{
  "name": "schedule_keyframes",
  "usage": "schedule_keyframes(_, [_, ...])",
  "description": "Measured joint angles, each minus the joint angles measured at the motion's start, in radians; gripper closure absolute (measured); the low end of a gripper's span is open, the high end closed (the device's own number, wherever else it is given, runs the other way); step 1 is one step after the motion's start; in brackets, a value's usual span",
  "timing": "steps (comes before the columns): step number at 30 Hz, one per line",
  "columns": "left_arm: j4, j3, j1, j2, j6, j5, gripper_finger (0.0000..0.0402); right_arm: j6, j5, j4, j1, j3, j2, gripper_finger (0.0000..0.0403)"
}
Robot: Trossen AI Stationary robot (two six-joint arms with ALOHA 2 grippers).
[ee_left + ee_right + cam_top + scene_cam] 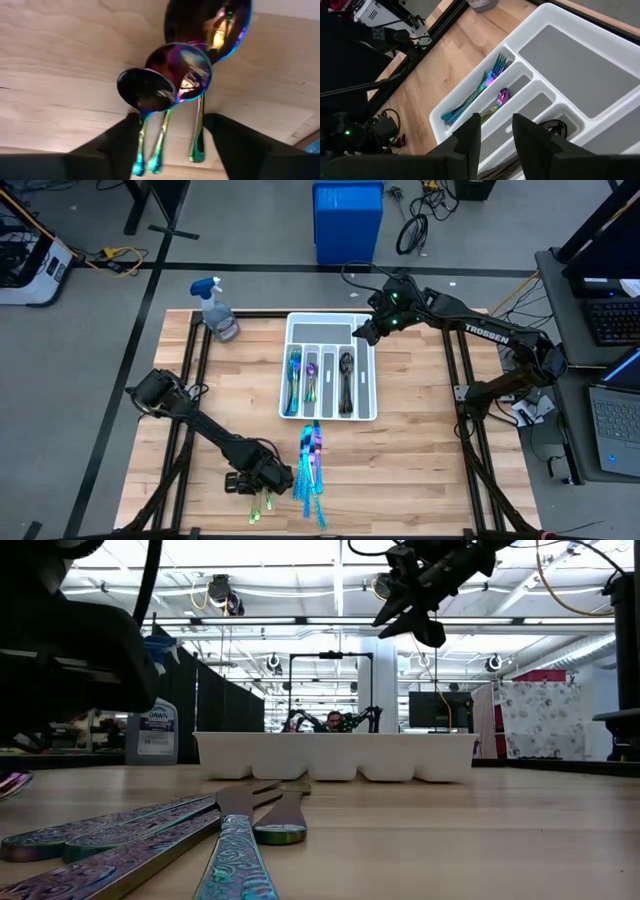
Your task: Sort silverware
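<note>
High view shows "TROSSEN" on the right arm; low view reads "DAWN" on the spray bottle. Left gripper jaws part-open around rainbow-purple spoons on the wooden tabletop; right gripper jaws empty, slightly apart above the white compartmented tray.

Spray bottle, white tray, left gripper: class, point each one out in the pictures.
spray bottle (218, 313), high view, on its body.
white tray (327, 317), high view, on its far rim.
left gripper (262, 479), high view, midway between its fingertips.

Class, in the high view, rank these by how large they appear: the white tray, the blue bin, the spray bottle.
1. White tray, largest.
2. Blue bin.
3. Spray bottle, smallest.
The bin stands on the floor, farther from the camera, so it may look smaller than it truly is.
</note>
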State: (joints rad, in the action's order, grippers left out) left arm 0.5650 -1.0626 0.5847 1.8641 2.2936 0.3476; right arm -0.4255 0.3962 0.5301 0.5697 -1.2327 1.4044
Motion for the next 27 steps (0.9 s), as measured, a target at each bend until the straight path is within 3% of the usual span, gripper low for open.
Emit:
schedule_keyframes(7, [-0.007, 0.001, -0.024, 0.001, -0.015, 0.000, 0.0308, 0.000, -0.003, -0.006, 0.000, 0.000, 0.000, 0.0307])
schedule_keyframes(15, [-0.007, 0.001, -0.040, -0.001, -0.049, 0.008, 0.0380, 0.000, -0.003, -0.010, 0.000, 0.000, 0.000, 0.0307])
schedule_keyframes(19, [0.008, 0.002, -0.039, -0.014, -0.052, 0.005, 0.0398, 0.000, -0.003, -0.011, 0.000, 0.000, 0.000, 0.0307])
schedule_keyframes(27, [0.093, 0.006, -0.043, -0.056, -0.057, -0.045, 0.0398, 0.000, -0.003, -0.011, 0.000, 0.000, 0.000, 0.0307])
